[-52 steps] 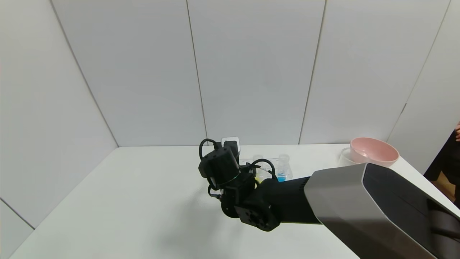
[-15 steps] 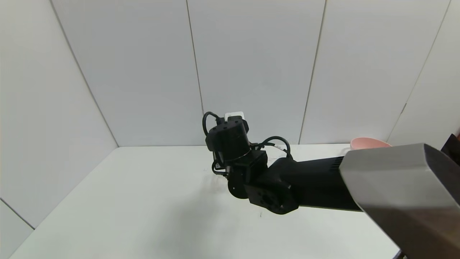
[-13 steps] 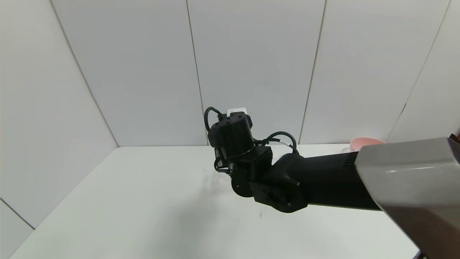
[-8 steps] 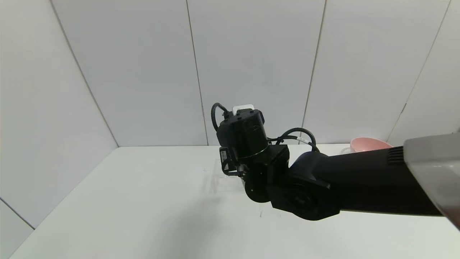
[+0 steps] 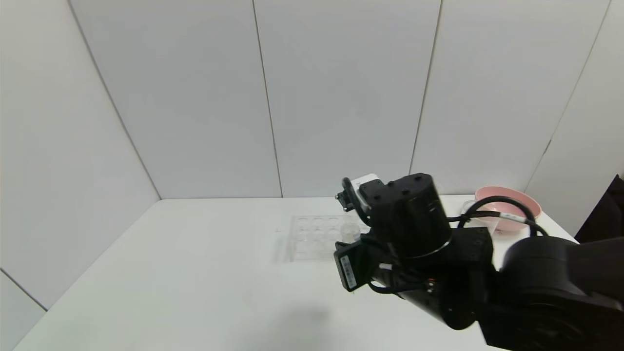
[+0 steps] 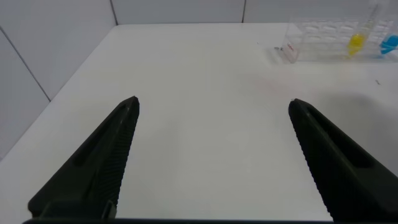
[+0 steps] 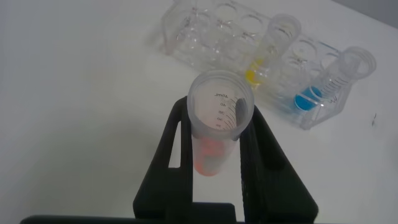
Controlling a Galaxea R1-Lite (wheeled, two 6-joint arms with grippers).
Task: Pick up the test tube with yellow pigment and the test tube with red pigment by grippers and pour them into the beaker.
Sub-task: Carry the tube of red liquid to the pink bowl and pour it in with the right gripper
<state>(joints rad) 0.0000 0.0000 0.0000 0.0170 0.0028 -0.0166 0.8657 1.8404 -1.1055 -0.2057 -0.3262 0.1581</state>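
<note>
In the right wrist view my right gripper (image 7: 217, 113) is shut on the test tube with red pigment (image 7: 219, 109), held clear above the table; red-orange liquid sits at its bottom. The test tube with yellow pigment (image 7: 271, 51) stands in the clear rack (image 7: 205, 43) beside a blue-tipped tube (image 7: 336, 79). In the head view the right arm's wrist (image 5: 409, 219) hangs just right of the rack (image 5: 314, 236) and hides its own fingers. The beaker (image 5: 469, 204) shows only partly, next to the pink bowl. My left gripper (image 6: 211, 109) is open over bare table, far from the rack (image 6: 320, 40).
A pink bowl (image 5: 507, 204) stands at the table's far right corner. White wall panels close off the back and left of the white table (image 5: 195, 273). The right arm's bulk fills the front right.
The right arm has risen from the rack and swung right and nearer to me with the red tube in its grip. The rack now shows in the head view.
</note>
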